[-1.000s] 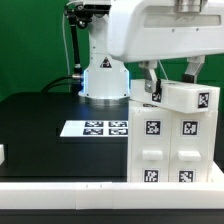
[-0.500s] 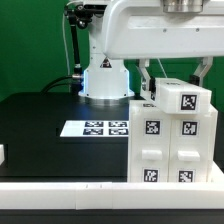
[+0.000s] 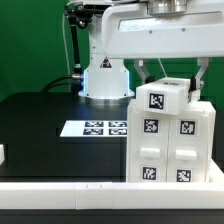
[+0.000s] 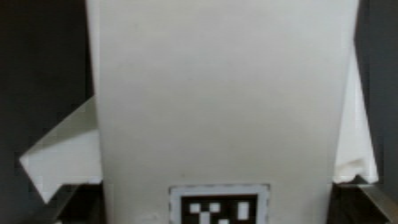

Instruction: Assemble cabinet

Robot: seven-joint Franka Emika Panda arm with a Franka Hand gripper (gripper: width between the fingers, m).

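Exterior view: gripper (image 3: 168, 72), fingers closed on the top slab (image 3: 163, 100), holds it tilted over the cabinet (image 3: 170, 150) directly beneath; doors appear fitted, the slab not yet seated.

glossy white arm (image 3: 150, 35), black joint seams, cables behind
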